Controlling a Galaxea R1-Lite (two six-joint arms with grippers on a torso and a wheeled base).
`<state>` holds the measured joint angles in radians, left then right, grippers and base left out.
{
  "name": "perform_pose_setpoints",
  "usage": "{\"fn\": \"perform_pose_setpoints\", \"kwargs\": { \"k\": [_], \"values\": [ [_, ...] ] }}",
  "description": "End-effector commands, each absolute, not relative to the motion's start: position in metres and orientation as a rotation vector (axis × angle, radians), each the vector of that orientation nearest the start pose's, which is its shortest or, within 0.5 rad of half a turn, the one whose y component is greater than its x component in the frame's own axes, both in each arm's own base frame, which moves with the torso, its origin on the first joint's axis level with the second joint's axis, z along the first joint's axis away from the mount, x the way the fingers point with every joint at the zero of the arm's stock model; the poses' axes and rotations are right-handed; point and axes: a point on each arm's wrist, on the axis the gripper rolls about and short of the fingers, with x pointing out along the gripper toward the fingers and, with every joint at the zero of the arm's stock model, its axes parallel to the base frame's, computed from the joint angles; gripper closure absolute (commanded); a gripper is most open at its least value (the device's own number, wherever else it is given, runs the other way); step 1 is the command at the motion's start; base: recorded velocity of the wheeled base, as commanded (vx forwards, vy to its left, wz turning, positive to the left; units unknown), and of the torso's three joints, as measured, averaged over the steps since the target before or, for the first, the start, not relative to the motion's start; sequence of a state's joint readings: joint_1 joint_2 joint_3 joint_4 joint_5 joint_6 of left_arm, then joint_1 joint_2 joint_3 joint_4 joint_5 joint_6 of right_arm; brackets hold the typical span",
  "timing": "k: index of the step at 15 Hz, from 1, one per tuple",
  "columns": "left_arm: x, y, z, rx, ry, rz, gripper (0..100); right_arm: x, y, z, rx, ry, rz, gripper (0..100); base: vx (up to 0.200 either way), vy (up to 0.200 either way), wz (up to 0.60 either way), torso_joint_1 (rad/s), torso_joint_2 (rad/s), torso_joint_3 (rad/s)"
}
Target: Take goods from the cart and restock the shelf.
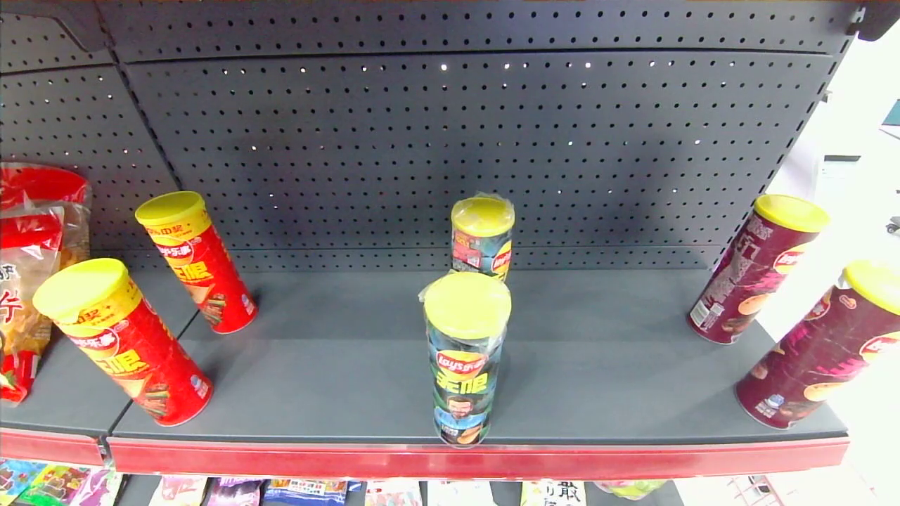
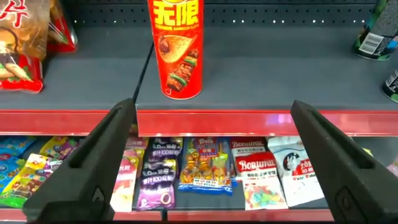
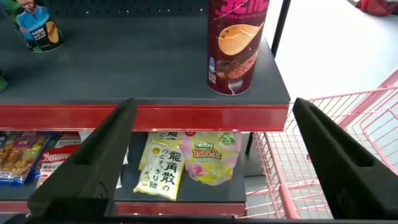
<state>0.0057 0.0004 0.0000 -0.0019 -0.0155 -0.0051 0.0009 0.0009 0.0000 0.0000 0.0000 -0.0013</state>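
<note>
Grippers on my feeds gape wide, empty: left gripper [image 2: 212, 109] facing the red chip canister [image 2: 176, 53], right gripper [image 3: 214, 107] the maroon chip canister [image 3: 235, 50].

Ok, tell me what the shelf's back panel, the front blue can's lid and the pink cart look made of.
The back panel: likely painted sheet metal, matte dark grey, punched with regular holes. The lid: probably plastic, smooth matte yellow, with clear film around it. The cart: thin pink wire grid, seemingly coated metal.
</note>
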Motion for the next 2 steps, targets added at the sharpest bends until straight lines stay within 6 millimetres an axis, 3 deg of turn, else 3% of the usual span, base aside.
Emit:
{"fn": "perform_pose_setpoints", "kwargs": {
  "k": [1,2],
  "values": [
    [-0.0228,-0.0005,0.0756,-0.005,-0.002,-0.011,0,-0.0228,0.0,0.0755,-0.002,0.0,0.002,0,0.0,0.0,0.0,0.0,0.0,0.0],
    [-0.0228,-0.0005,0.0758,-0.005,-0.003,-0.011,0,-0.0228,-0.0001,0.0755,-0.002,0.0,-0.002,0,0.0,0.0,0.0,0.0,0.0,0.0]
  ]
}}
